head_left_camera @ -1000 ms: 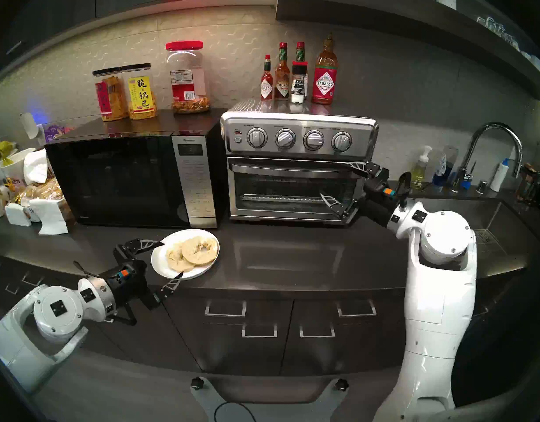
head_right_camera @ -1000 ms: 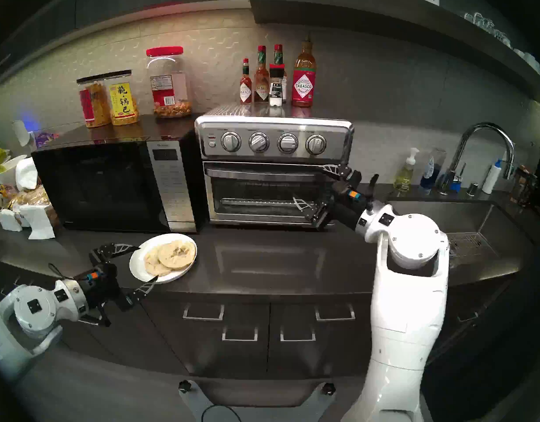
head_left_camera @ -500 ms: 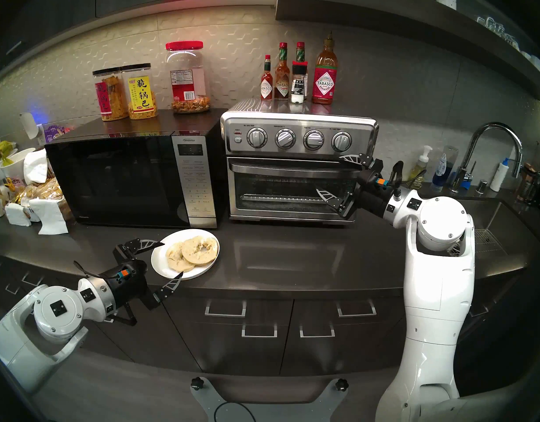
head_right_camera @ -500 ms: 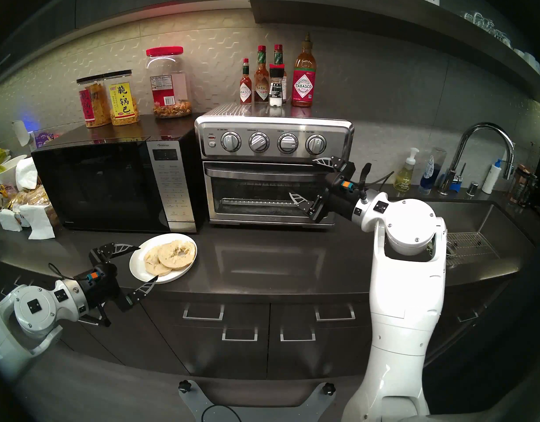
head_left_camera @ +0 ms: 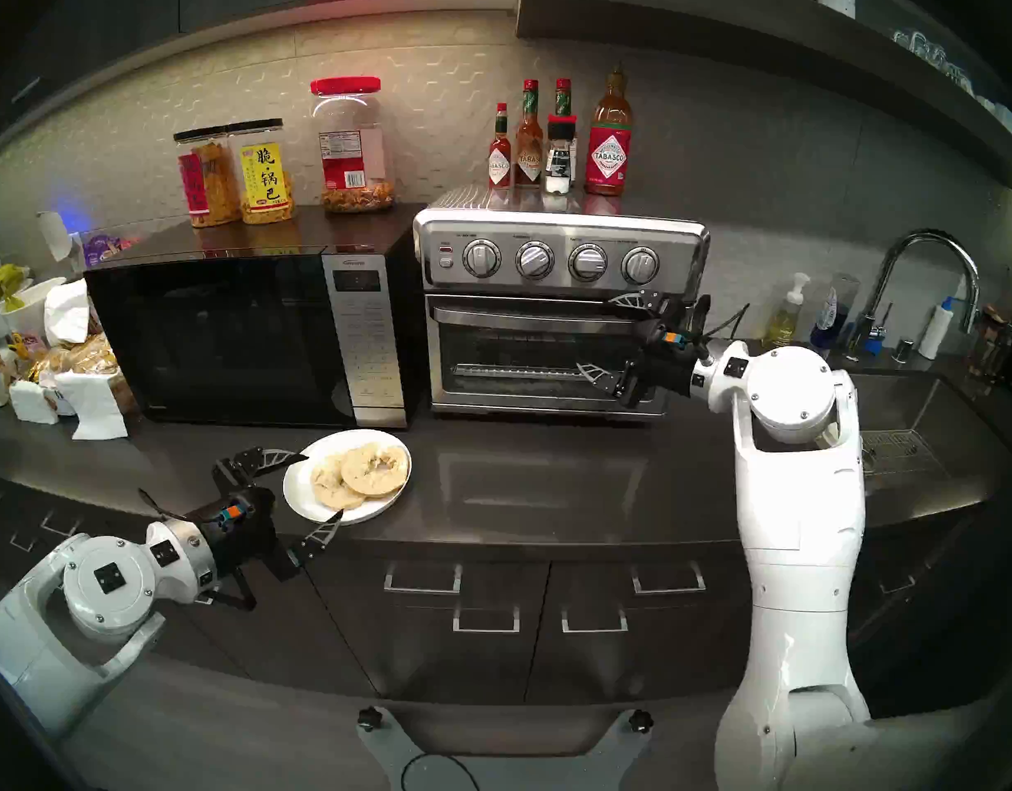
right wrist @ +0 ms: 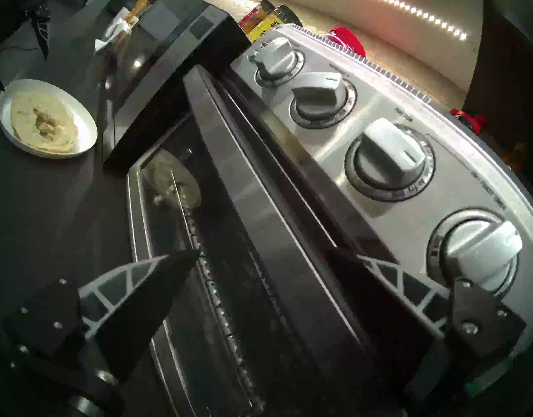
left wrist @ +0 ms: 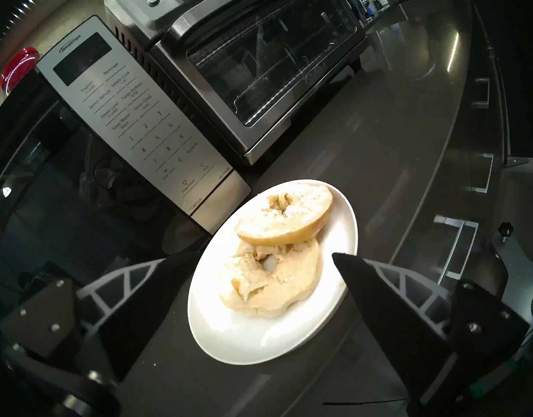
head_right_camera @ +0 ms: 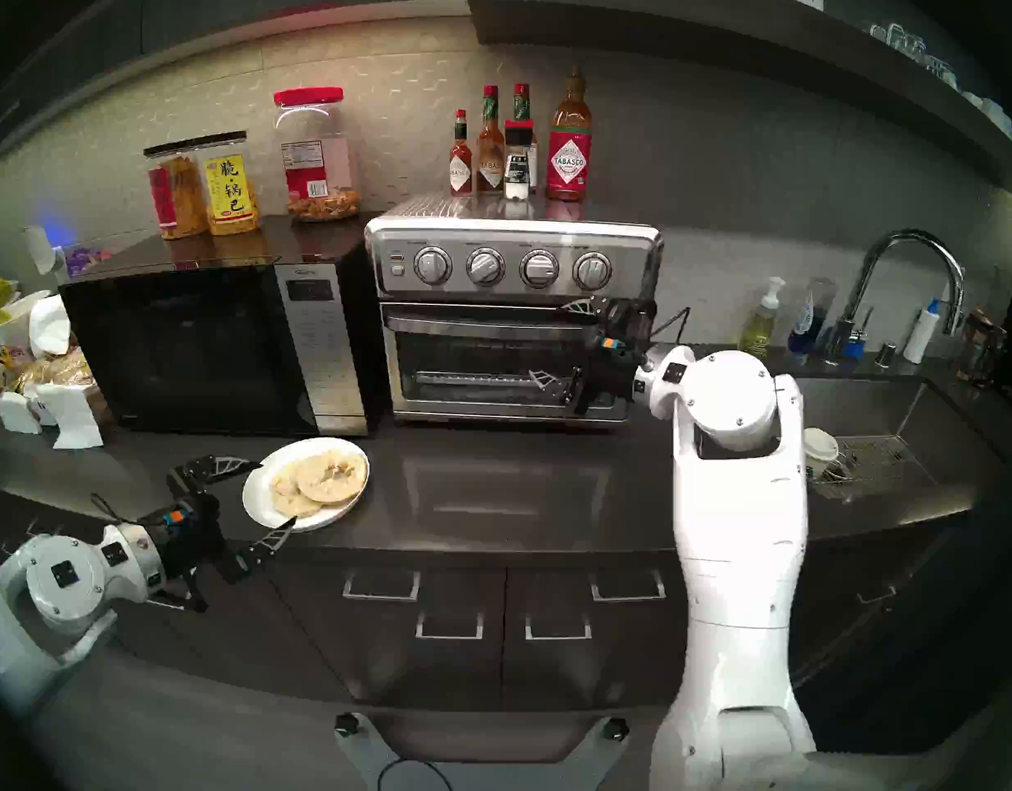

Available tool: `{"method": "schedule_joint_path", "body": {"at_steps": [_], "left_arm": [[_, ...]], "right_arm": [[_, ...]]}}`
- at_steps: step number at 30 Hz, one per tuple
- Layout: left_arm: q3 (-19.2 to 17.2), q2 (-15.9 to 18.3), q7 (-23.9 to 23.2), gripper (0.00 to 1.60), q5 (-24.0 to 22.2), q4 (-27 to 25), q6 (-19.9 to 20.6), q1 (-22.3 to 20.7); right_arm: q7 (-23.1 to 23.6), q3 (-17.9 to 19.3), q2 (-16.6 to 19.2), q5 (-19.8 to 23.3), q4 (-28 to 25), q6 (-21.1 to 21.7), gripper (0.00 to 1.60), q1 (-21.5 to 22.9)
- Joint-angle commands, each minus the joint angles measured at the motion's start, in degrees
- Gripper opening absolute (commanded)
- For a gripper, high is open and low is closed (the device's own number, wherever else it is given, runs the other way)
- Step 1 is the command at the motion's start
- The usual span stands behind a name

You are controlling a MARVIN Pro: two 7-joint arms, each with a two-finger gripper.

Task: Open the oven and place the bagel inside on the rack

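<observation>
Right gripper (head_left_camera: 606, 334): black two-finger pincer, jaws spread wide, nothing between them. It stands at the right end of the boxy stainless steel toaster oven (head_left_camera: 561, 310), one finger up at the door's top edge, the other low in front of the glass; whether either touches metal I cannot tell.

Item 1, brushed steel bar handle (head_left_camera: 521, 316): runs level, left to right, across the top of the closed glass door. Its long axis lies crosswise to my spread fingers, so in my judgement a close-up from above and below would catch its right end. My right arm is much the nearer; the opening falls to it.

Item 2, thin silver wire rack (head_left_camera: 526, 371): seen through the glass, low in the cavity, bare as far as I can tell.

Left gripper (head_left_camera: 321, 484): same make, jaws wide, holding nothing, one finger on either side of the near-left rim of the round white plate (head_left_camera: 298, 496).

Item 3, pale cream bagel (head_left_camera: 361, 476): two cut halves, one overlapping the other, on that plate, at the front edge of the dark counter (head_left_camera: 549, 487), before the black microwave's (head_left_camera: 218, 339) right corner. Oven lies up-counter and to its right.
</observation>
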Motion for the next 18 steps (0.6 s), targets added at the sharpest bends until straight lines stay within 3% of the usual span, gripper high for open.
{"method": "schedule_joint_path", "body": {"at_steps": [1,14,15,16,18], "left_arm": [[-0.67,0.13,-0.11,1.60,0.06,-0.64,-0.24,-0.04],[-0.68,0.11,-0.13,1.60,0.06,-0.65,-0.24,-0.03],[-0.68,0.11,-0.13,1.60,0.06,-0.65,-0.24,-0.03],[-0.68,0.11,-0.13,1.60,0.07,-0.65,-0.24,-0.03],[-0.69,0.11,-0.14,1.60,0.07,-0.65,-0.24,-0.03]], "right_arm": [[-0.48,-1.09,0.71,-0.75,1.33,-1.65,1.60,4.11],[0.83,-1.17,1.50,-1.41,4.11,-1.76,1.60,6.98],[0.91,-1.17,1.48,-1.45,4.05,-1.73,1.51,7.09],[1.23,-1.25,1.42,-1.51,3.71,-1.42,0.82,7.17],[1.35,-1.38,1.43,-1.59,3.51,-1.29,0.73,7.16]]}}
